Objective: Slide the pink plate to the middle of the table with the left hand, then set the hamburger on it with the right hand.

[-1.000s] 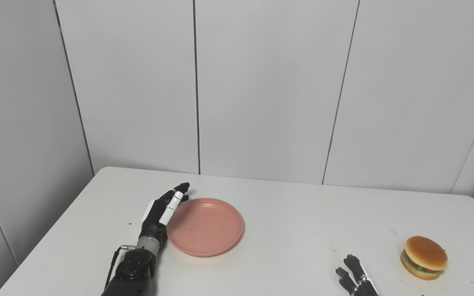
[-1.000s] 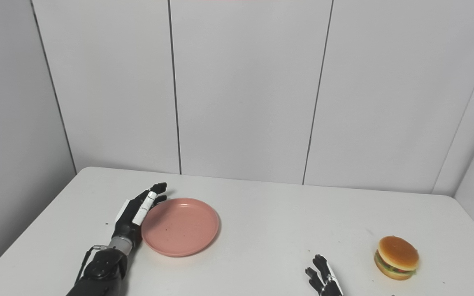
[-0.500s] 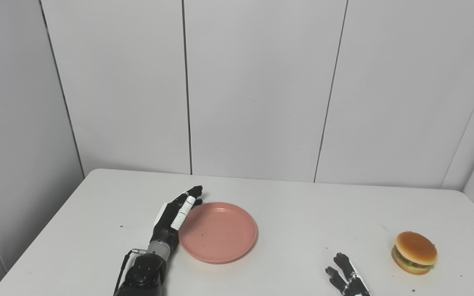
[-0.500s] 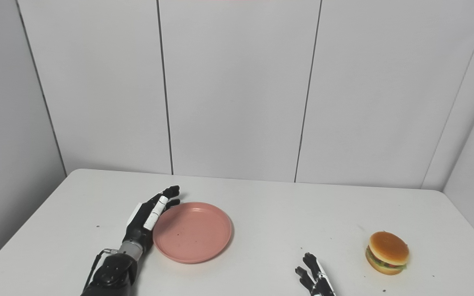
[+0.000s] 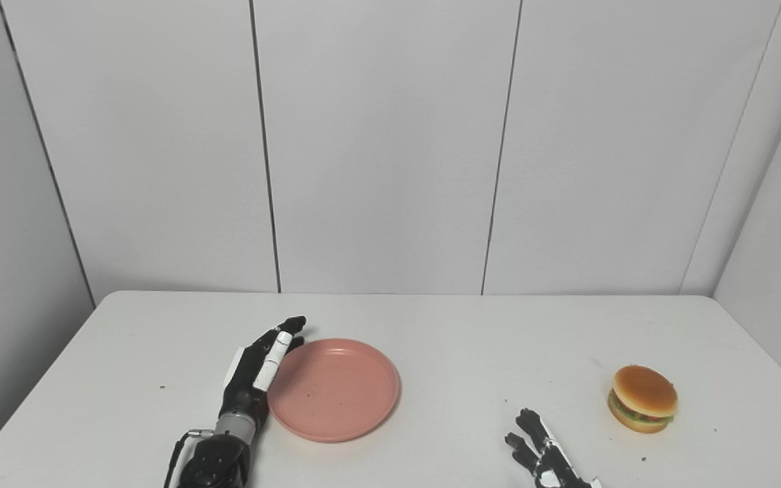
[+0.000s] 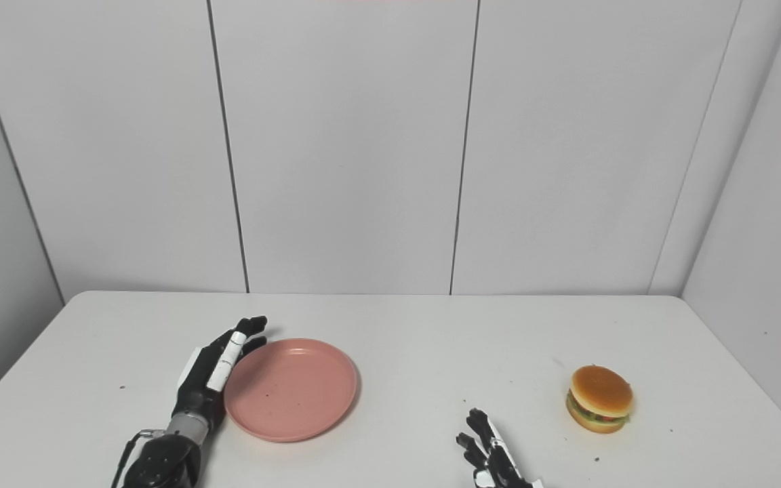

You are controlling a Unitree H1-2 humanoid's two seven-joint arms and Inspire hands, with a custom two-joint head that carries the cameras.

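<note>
Where the white table (image 5: 472, 346) runs left of its middle lies the pink plate (image 5: 334, 389) — round, shallow, raised rim, flat on the surface, nothing on it but a few dark specks.

Left hand (image 5: 255, 369): black with one white-cased finger, set on edge just beside the plate's left rim, fingers straight and together, pointing away from the robot; it appears to touch the rim, holding nothing. Forearm enters at the bottom edge, left of centre.

Hamburger (image 5: 642, 398): toy, tan bun over green and red filling, upright on the table well apart from the plate, toward the right side, nearer the front edge than the back.

Right hand (image 5: 543, 455): only partly in view at the bottom edge, between plate and hamburger but nearer the latter — fingers spread and empty, touching neither.

Table: scattered small dark marks, most near the hamburger and one left of the left hand.

Surround: pale grey wall panels (image 5: 377, 142) with dark vertical seams, behind and to both sides.
</note>
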